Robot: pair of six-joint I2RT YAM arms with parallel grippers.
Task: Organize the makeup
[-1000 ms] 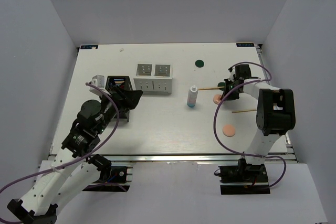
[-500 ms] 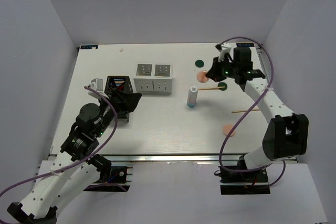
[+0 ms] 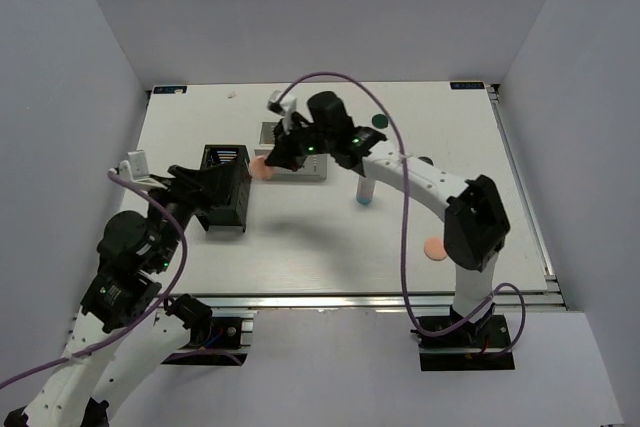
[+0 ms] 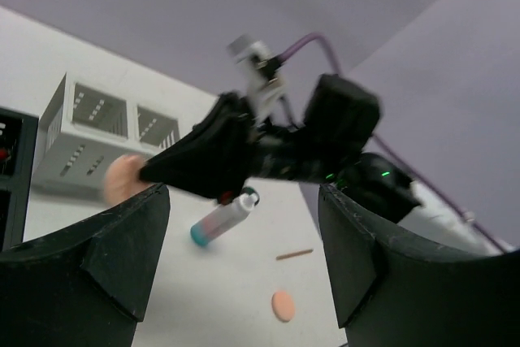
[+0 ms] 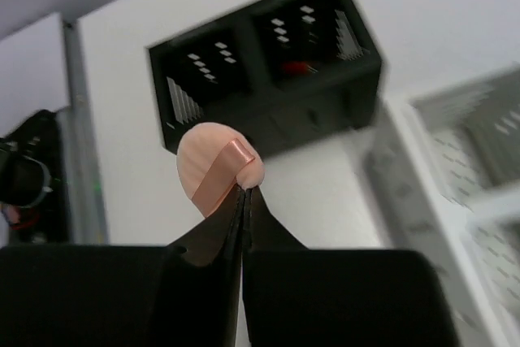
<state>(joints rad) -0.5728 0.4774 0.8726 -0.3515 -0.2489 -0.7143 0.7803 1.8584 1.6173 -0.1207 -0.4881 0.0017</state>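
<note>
So the right pincer (image 5: 244,188) is pinching a pink pad (image 5: 213,164) over the white worktop (image 3: 330,237), hovering between the black holder (image 3: 228,197) and white box (image 3: 295,152). Meanwhile the left pincer (image 4: 244,229) is hanging spread wide, with plain greyish walls (image 3: 330,7) boxing everything in.

No text, label or number is readable anywhere.

From above you get only part of the white box (image 3: 310,173), the right arm (image 3: 420,179) crossing it and the top of the bottle (image 3: 364,192). Your right wrist view blurs that box and cuts it at the right edge; your left wrist view clips the black holder (image 4: 12,193) and smears the pink pad (image 4: 122,180)
</note>
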